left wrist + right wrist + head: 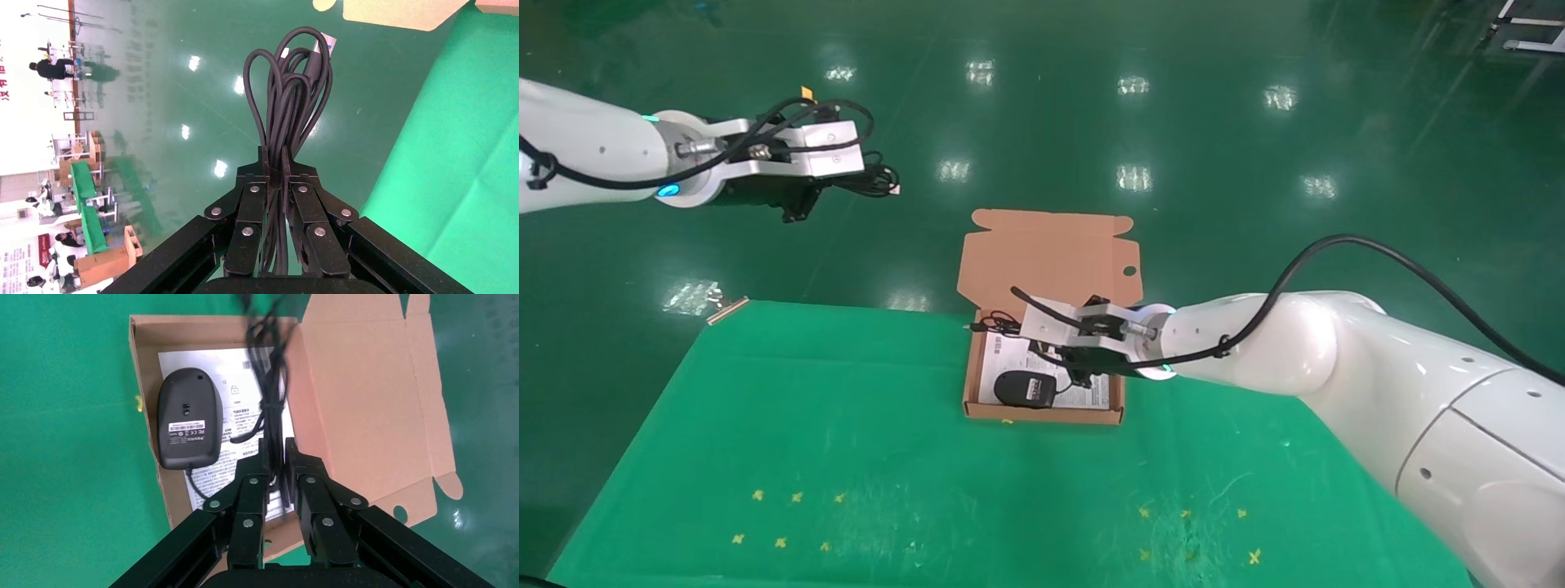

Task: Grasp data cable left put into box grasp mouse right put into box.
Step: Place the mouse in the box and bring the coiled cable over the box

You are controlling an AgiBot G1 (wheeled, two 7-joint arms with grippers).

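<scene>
My left gripper (842,186) is raised off the table's far left, over the floor, and is shut on the data cable (878,177). In the left wrist view the cable's black loops (289,79) stick out past the closed left gripper (275,154). The box (1042,415) lies open at the table's far middle, lid (1050,255) folded back. The mouse (1024,389) lies underside up on the box's white sheet (188,416). My right gripper (1068,369) hovers over the box, shut (275,447) on the mouse's bundled cord (269,380).
A green cloth (805,425) covers the table, with small yellow cross marks near the front. A small metal strip (727,310) lies at the cloth's far left corner. Shiny green floor lies beyond the table.
</scene>
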